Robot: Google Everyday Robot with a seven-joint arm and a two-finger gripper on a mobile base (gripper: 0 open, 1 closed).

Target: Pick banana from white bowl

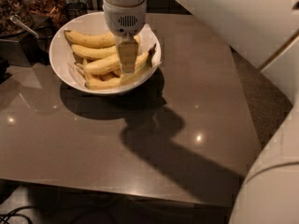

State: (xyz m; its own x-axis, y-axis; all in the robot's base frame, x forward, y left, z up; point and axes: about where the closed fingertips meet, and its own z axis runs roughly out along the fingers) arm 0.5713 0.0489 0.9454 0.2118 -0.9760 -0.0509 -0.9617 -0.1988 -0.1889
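The white bowl (60, 63) stands at the back left of the brown table and holds a pile of yellow bananas. The banana (106, 82), the longest one, curves along the bowl's front right side, and its dark stem tip (152, 48) sticks up over the rim. Shorter bananas (91, 40) lie behind it. My gripper (127, 56) hangs straight down from the white wrist (124, 8) into the middle of the pile, just above the long banana. It covers part of the bananas.
Dark containers of snacks (44, 3) and a metal utensil (21, 24) stand at the back left, next to the bowl. The brown table (140, 139) stretches in front and to the right. Part of my white body (271, 190) fills the lower right corner.
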